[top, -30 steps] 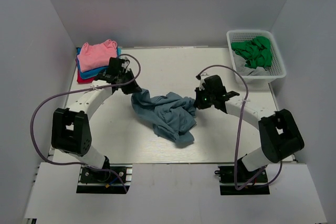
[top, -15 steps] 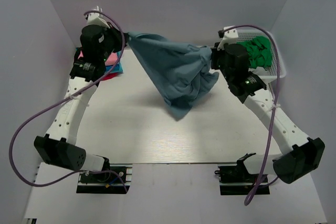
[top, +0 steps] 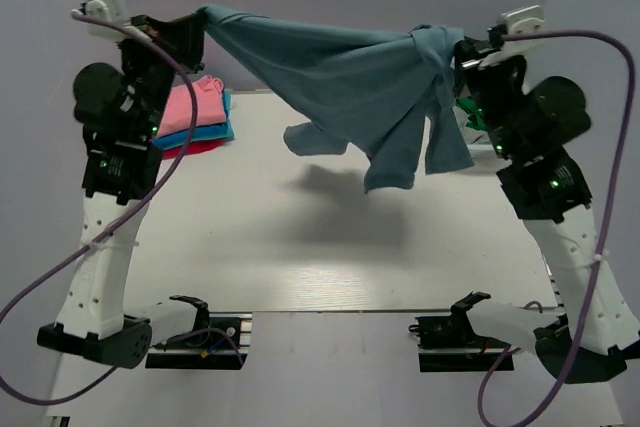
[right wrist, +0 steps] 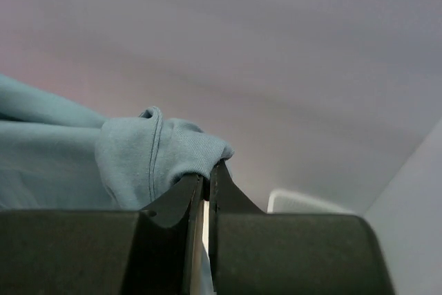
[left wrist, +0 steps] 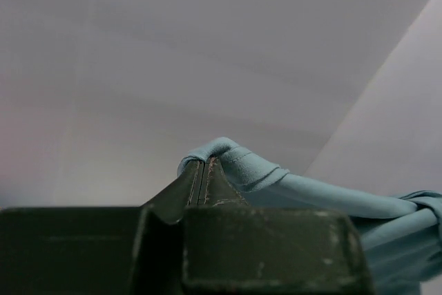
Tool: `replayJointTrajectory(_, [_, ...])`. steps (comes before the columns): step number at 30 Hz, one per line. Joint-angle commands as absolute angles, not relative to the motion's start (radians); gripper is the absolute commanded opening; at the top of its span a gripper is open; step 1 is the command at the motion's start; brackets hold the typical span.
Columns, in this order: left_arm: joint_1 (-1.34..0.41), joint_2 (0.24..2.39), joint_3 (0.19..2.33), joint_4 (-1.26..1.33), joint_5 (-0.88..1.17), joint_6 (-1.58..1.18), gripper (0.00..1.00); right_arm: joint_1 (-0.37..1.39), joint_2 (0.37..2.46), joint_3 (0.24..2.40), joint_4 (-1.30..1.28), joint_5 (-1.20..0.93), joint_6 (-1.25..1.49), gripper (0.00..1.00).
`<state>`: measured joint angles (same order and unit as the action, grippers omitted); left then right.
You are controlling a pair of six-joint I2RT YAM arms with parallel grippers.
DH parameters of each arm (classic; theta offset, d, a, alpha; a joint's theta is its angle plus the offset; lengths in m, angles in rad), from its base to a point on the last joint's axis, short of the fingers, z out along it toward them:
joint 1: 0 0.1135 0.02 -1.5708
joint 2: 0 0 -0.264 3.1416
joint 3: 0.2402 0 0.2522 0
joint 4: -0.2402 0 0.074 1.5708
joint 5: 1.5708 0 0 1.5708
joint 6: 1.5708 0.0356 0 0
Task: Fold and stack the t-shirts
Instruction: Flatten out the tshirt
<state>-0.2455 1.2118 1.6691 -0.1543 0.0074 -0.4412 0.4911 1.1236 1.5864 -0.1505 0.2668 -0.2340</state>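
Top view: the left claw [top: 196,27], at the upper left of the frame, and the right claw [top: 457,49], at the upper right, each gripped one end of the slate-blue t-shirt [top: 345,72] and held it in the air above the bench [top: 300,257]. The cloth ran as a taut band between the two claws along the top of the frame. Below that band it sagged in loose folds, with a sleeve and several flaps hanging near the centre, well clear of the bench surface. Its shadow [top: 340,197] fell on the bench directly beneath. Left wrist view: the fingertips [left wrist: 194,176] were pressed fully together, with a rolled hem of the shirt pinched at their tips and trailing toward the lower right. Right wrist view: the fingertips [right wrist: 191,186] were likewise closed, clamping a bunched, ribbed edge of the same shirt that spread toward the left. At the upper left of the bench lay a folded stack, with the pink t-shirt [top: 192,102] on top, the bright blue t-shirt [top: 200,133] under it and the red t-shirt [top: 190,148] at the bottom.
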Motion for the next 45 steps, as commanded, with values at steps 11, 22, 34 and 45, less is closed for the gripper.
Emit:
replayJointTrajectory(11, [-0.245,1.141,1.881,-0.156,-0.040,-0.371,0.00,0.488,1.014,1.750,-0.118,0.113,-0.317,0.00])
replayJointTrajectory(22, [-0.230,1.650,1.936,-0.695,-0.334,-0.561,0.00,0.462,1.423,1.661,-0.075,0.318,-0.235,0.00])
replayJointTrajectory(34, [-0.184,2.056,2.074,-1.009,-0.241,-0.641,1.00,0.410,1.783,1.709,-0.311,0.100,-0.014,0.90])
replayJointTrajectory(45, [-0.212,2.145,2.034,-0.674,0.109,-0.465,1.00,0.408,1.626,1.355,-0.434,0.126,0.196,0.90])
